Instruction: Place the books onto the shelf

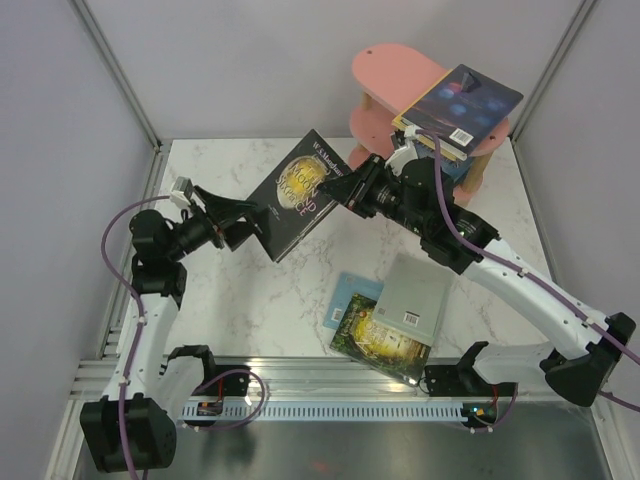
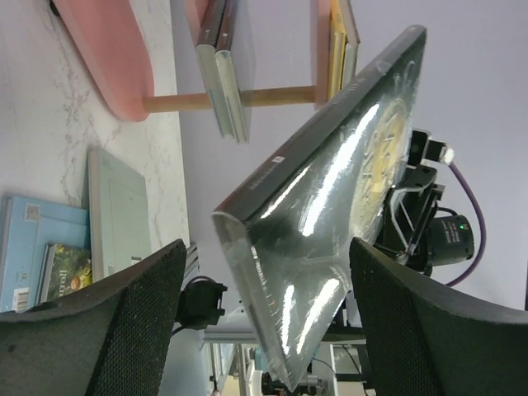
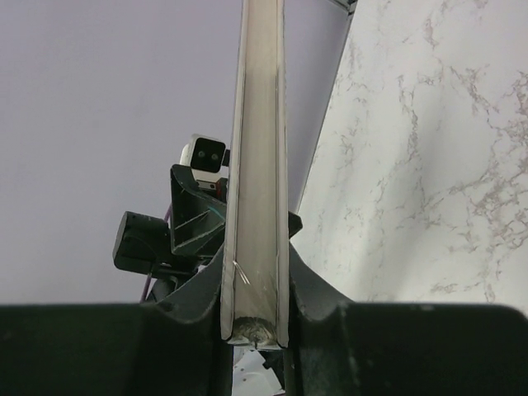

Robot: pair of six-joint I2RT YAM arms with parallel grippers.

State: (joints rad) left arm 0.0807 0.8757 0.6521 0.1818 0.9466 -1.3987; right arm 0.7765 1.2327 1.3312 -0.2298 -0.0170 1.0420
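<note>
One black book (image 1: 297, 195) hangs in the air above the tabletop (image 1: 240, 300), its long axis running from arm to arm. The right pincer (image 1: 352, 190) is clamped on the end toward the shelf (image 1: 385, 70), and the left pincer (image 1: 248, 222) straddles the opposite end with jaws apart (gaps either side). The shelf lies just behind the right arm, the nearer one

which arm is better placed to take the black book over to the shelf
Right. The right fingers clamp the black book and sit nearer the shelf; the left fingers stand open either side of it.
</note>
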